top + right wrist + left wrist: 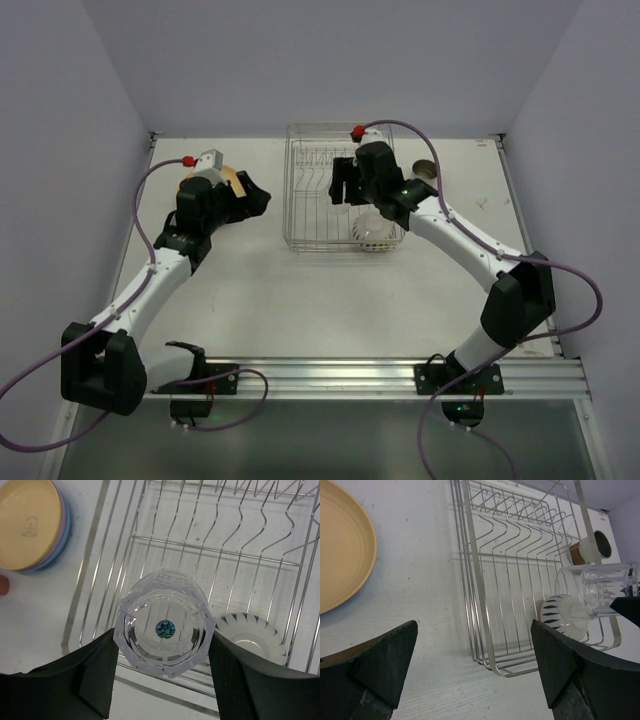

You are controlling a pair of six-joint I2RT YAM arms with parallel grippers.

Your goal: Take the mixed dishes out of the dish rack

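Observation:
The silver wire dish rack (310, 200) stands at the table's back middle. My right gripper (345, 185) is over it, shut on the small clear glass (165, 625), one finger on each side of it; the glass also shows in the left wrist view (602, 590). A white bowl with dark marks (250, 637) lies in the rack's near right corner (372, 232). The brown cup (426, 170) sits on the table right of the rack. The plates (30, 522) are stacked left of the rack, yellow-orange on top (340, 550). My left gripper (475, 665) is open and empty between the plates and the rack. The pink mug is out of view.
The rack's upright prongs (520, 520) hold no plates. Grey walls close off the table at the back and both sides. A metal rail (350, 375) runs along the near edge by the arm bases.

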